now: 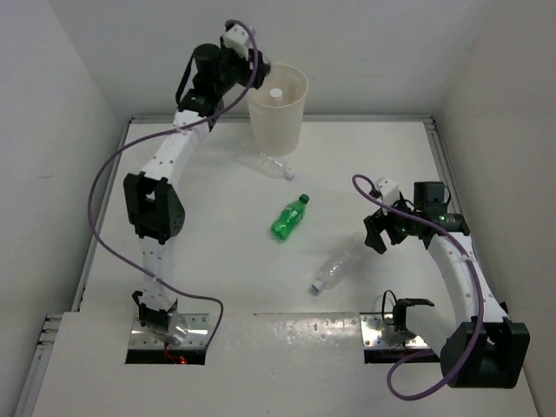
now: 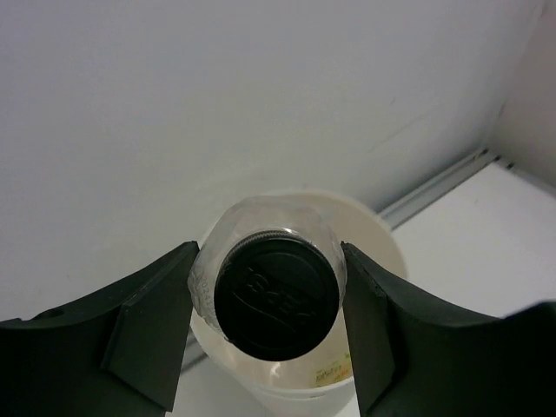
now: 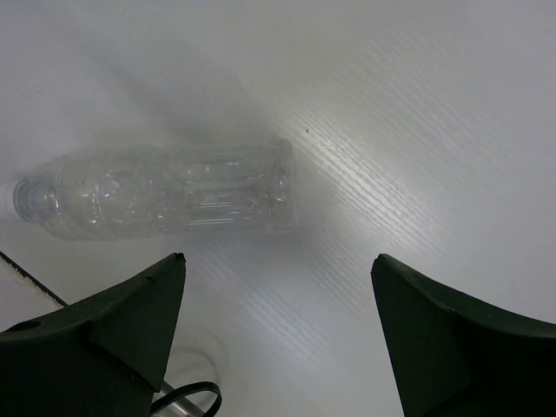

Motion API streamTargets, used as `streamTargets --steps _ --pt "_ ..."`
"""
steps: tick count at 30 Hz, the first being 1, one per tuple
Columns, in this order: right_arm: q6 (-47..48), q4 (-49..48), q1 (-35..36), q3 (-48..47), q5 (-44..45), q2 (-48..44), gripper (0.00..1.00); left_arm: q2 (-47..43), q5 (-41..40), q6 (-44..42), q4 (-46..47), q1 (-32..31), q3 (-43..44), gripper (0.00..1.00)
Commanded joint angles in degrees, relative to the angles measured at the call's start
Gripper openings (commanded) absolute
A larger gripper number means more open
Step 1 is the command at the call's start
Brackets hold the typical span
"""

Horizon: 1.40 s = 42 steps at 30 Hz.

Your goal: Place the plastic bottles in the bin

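The bin [image 1: 278, 109] stands at the far edge of the table [image 1: 208, 278] in the top view, with something whitish and round inside. The far clear bottle [image 1: 271, 165] lies just before it, the green bottle [image 1: 290, 217] mid-table, and the near clear bottle [image 1: 334, 271] closer in. The left arm reaches to the bin's rim, and the right gripper [image 1: 376, 233] hangs beside the near clear bottle. In the left wrist view, the left gripper [image 2: 269, 300] clamps the tiny black-capped bottle [image 2: 276, 295] over the bin's mouth, a yellow label showing within. In the right wrist view, the jaws are wide and empty, the near clear bottle lying beyond.
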<state>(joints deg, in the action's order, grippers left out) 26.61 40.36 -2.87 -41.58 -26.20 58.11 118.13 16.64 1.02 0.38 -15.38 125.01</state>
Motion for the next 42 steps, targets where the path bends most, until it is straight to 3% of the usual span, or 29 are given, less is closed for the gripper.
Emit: streamTargets --steps 1,8,12,13,14,16,23,25,28,31,34,39,42 --pt "0.37 -1.34 -0.2 -0.87 -1.23 -0.63 0.86 4.56 -4.17 -0.66 2.95 0.0 1.38 0.22" --pt "-1.47 -0.63 -0.64 0.1 -1.32 -2.12 0.86 10.71 -8.55 -4.61 3.4 -0.53 7.61 0.23" --pt "-2.18 -1.07 -0.64 0.36 -1.75 -2.65 0.86 11.25 -10.84 -6.03 2.08 -1.06 7.62 0.31" --pt "-2.09 -1.33 -0.55 0.36 -1.93 -2.91 0.86 11.25 -11.89 -6.03 2.08 -1.06 6.83 0.41" --pt "-1.39 -1.42 -0.64 0.54 -2.02 -2.74 0.86 11.25 -11.9 -6.03 2.08 -1.06 6.22 0.73" --pt "0.19 -1.6 -0.64 0.8 -2.63 -2.74 0.86 9.94 -12.43 -5.24 3.48 -1.06 5.68 1.0" --pt "8.97 -3.62 1.55 -1.04 -6.31 0.77 0.85 5.64 -10.23 -4.62 2.78 -1.59 12.61 1.0" --pt "17.49 0.84 4.71 -3.59 -7.46 1.57 0.85 2.83 -10.23 -4.62 2.17 -2.2 12.63 1.0" --pt "32.9 11.0 10.22 -7.36 -8.26 5.33 0.85 -4.55 -9.7 -3.92 -0.37 -2.73 6.07 1.0" --pt "40.68 15.96 17.87 -11.58 -6.16 7.72 0.85 -12.88 -8.48 -1.91 -2.75 -1.95 -0.1 1.0" --pt "39.32 20.28 27.1 -14.4 -1.94 12.8 0.83 -19.4 -7.5 0.9 -4.95 0.25 -10.29 1.0" --pt "35.8 19.68 39.69 -18.01 5.79 20.18 0.81 -32.68 -9.17 0.92 -6.01 3.33 -27.59 1.0" --pt "36.14 19.14 46.37 -18.36 13.42 22.91 0.8 -36.11 -9.17 0.92 -7.59 5.88 -31.92 1.0"
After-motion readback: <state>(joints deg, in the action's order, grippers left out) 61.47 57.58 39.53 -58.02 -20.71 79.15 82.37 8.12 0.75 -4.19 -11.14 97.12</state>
